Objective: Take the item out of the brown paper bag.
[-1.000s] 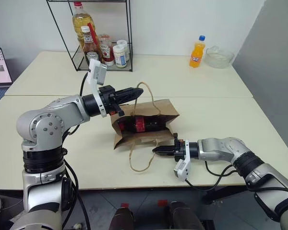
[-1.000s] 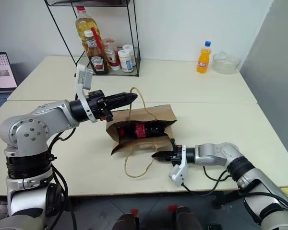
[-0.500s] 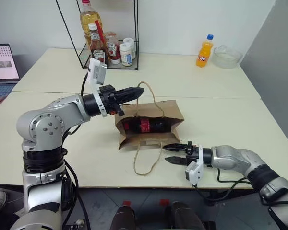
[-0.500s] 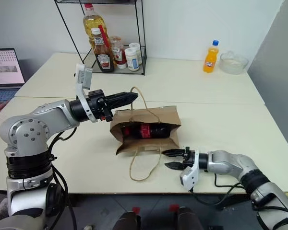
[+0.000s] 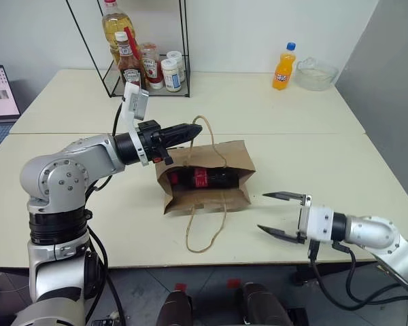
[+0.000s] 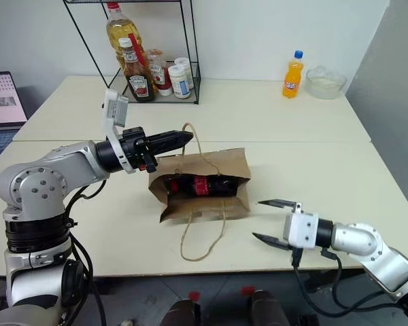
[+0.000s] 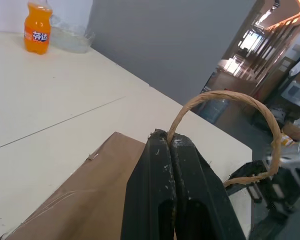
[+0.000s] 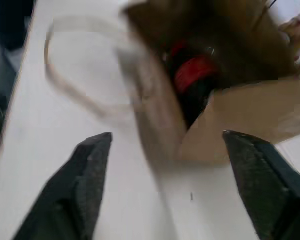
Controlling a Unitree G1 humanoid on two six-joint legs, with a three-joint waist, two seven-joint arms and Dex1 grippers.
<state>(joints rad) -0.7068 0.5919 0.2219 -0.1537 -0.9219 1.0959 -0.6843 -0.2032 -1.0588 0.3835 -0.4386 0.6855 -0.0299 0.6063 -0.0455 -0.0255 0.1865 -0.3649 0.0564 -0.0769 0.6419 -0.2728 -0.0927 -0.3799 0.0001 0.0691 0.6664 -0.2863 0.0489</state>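
Still inside the brown paper bag (image 5: 207, 178), the item (image 5: 204, 178), well apart from the right fingers (image 5: 280, 233).

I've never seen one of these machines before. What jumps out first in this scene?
Mid-table lies a brown paper bag, its mouth held open, with a cola bottle lying inside. The left gripper is pinched shut on the bag's upper loop handle, holding it up. The right gripper hovers wide open near the table's front edge, right of the bag.
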